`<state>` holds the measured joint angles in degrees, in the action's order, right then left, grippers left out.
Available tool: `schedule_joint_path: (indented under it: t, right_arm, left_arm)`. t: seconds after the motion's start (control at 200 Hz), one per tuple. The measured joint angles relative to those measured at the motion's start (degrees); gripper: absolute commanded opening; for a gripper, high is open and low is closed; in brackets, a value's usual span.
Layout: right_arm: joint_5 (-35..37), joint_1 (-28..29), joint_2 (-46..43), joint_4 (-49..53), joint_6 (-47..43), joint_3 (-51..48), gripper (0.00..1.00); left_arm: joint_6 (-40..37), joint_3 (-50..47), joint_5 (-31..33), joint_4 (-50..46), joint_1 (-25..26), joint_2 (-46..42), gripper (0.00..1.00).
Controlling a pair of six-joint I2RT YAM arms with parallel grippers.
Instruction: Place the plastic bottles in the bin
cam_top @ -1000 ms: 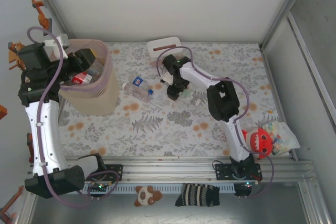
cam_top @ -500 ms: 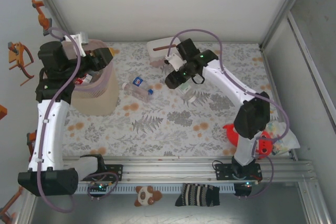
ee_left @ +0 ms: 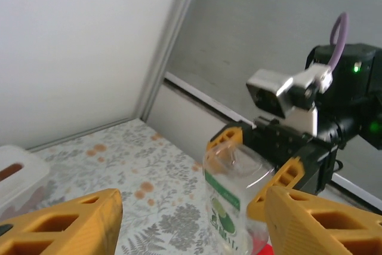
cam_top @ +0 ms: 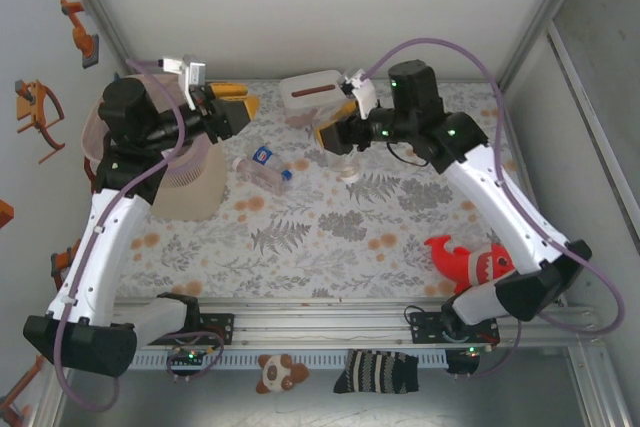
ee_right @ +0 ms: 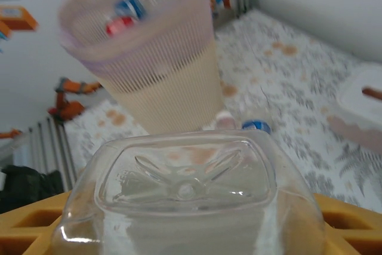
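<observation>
Arching up from its base at the near left, the left arm (cam_top: 95,237) leans over the bin (cam_top: 190,192); the left gripper (cam_top: 240,112) sits just past the bin's far right rim, pointing right, its yellow fingers (ee_left: 65,222) well apart with nothing between them; binned bottles (ee_right: 126,7) with red and blue labels show through the bin's mouth; right of the bin a loose bottle (cam_top: 262,169) with a blue label lies on the flowered table (cam_top: 330,227), near the white tissue box (cam_top: 312,90); further right the right gripper (cam_top: 338,139) hangs above the table beside that box, clamped on a clear bottle (ee_left: 233,177) with a green label; the left gripper stands between this bottle and the bin's mouth; the right arm (cam_top: 500,197) arches high from the near right; a red plush shark (cam_top: 468,259) lies beneath it.
</observation>
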<state>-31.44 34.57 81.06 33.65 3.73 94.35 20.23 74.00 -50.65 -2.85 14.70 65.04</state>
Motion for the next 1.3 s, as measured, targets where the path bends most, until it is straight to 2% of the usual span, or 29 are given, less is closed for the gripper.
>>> schedule_joint_path:
  t: [0.245,0.476,0.681,0.936,1.172,1.302]
  right_arm:
    - [-6.34,0.00,-7.45,-10.56,7.04,-0.94,0.56]
    - [-10.34,0.00,-10.19,-18.27,13.05,-1.42,0.56]
    - [-11.65,0.00,-10.75,-20.70,15.43,-1.77,0.56]
    - [-12.44,0.00,-10.82,-21.16,16.28,-2.38,0.56]
    - [-12.85,0.00,-11.13,-21.16,16.83,-2.40,0.56]
    - [-13.09,0.02,-11.43,-21.16,16.90,-2.54,0.56]
  left_arm:
    - [-3.63,0.15,-2.25,1.75,6.56,0.11,0.81]
    - [-5.92,2.93,-4.11,2.12,14.45,2.75,0.93]
    - [-7.30,7.15,-6.40,2.05,20.90,6.73,0.95]
    - [-8.98,12.35,-7.10,1.20,25.83,11.34,0.86]
    - [-9.92,14.84,-7.48,-0.17,27.08,14.01,0.69]
    - [-10.16,15.17,-7.69,-0.70,27.17,14.12,0.65]
